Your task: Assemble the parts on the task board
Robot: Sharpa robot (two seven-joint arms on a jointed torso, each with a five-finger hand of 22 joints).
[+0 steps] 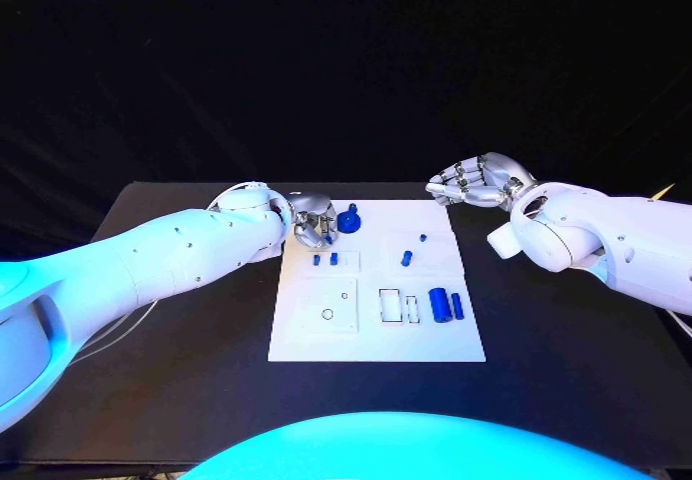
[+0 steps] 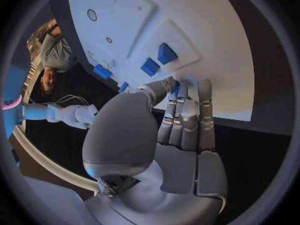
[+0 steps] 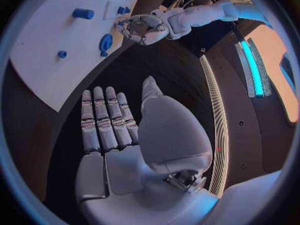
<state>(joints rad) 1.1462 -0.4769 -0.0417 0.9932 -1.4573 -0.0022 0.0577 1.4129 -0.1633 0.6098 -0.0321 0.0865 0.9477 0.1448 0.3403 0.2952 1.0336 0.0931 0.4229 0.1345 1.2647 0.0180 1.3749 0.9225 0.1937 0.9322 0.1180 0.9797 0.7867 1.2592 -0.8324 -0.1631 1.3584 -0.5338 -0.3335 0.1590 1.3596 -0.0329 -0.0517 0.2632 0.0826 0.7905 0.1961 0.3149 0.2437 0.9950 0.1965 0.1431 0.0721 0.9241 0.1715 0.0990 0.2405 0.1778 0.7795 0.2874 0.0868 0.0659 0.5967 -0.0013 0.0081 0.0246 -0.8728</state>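
Behind left hand (image 1: 312, 222), blue part (image 1: 348, 217) half hidden.

No legible text, label, brand, number or sign found on any surface inspected. The task board (image 1: 378, 345) carries only thin outlined shapes (rectangles and a small ring, none forming characters). Both arms' white casings show plain dots, no lettering.

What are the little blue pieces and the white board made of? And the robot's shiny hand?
The blue parts look like smooth plastic, evenly coloured with a slight sheen. The task board seems matte white plastic, flat with shallow cut-out recesses, though painted material is possible. The left hand looks like polished metal, silvery and reflective.
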